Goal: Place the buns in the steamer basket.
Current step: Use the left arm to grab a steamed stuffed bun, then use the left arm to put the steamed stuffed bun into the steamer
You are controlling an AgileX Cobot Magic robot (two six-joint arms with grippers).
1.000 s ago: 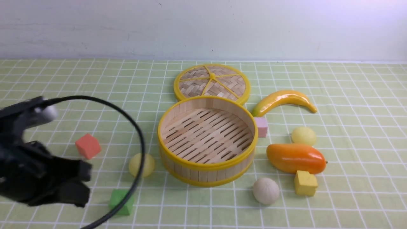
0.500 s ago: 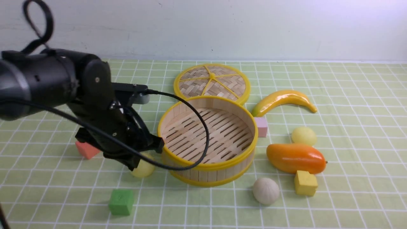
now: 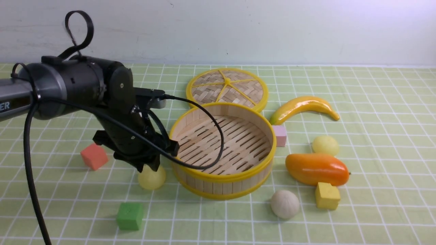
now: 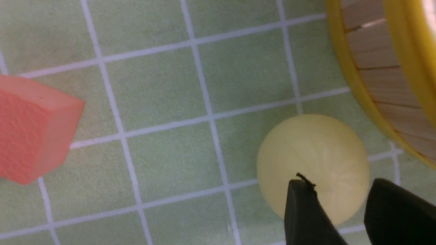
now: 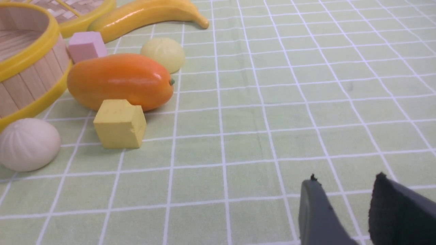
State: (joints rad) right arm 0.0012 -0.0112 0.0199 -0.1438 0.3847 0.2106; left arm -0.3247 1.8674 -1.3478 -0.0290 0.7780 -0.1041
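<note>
"Arm's moved, hasn't it?"

"Yes, a second ago the left gripper was low at the front view's left edge; now it hangs over the near-left pale yellow bun."

"And its jaws?"

"Apart, nothing clamped. Whether a fingertip touches that bun, I can't tell. The right gripper is open too, holding nothing."

"How do the buns look?"

"That one's smooth and round, on the cloth just left of the steamer basket. The off-white bun, pleated, sits near the basket's front right. The other pale yellow bun is behind the orange mango. All three are outside the basket."
</note>
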